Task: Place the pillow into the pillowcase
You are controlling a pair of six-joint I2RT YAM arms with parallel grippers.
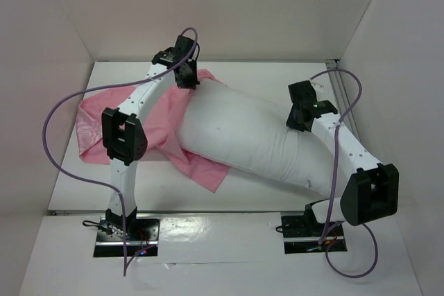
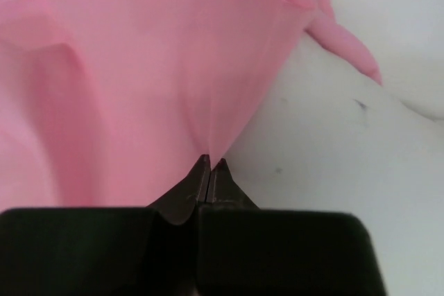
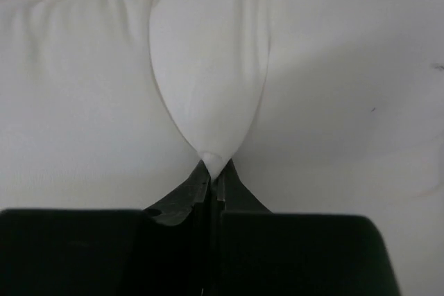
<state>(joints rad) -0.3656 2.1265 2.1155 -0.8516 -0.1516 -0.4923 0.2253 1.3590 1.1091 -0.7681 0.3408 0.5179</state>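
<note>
Presently the pillowcase, at centre left of the overhead view, is pinched by the left pincer, and the pillow, mid-frame, by the right pincer; either thin fold could be lost if pulled hard.

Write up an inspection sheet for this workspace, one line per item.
Surface: white table, no stains seen.
Job's things: the pillow lies diagonally and is mostly uncovered. The pink pillowcase is spread at its left end, partly beneath it.
Clutter: nothing seen.
Grippers: the left gripper is shut on a pinch of the pillowcase. The right gripper is shut on a pinch of pillow fabric.
Cables: purple cables loop loosely along both arms.
Surroundings: white walls on three sides.
</note>
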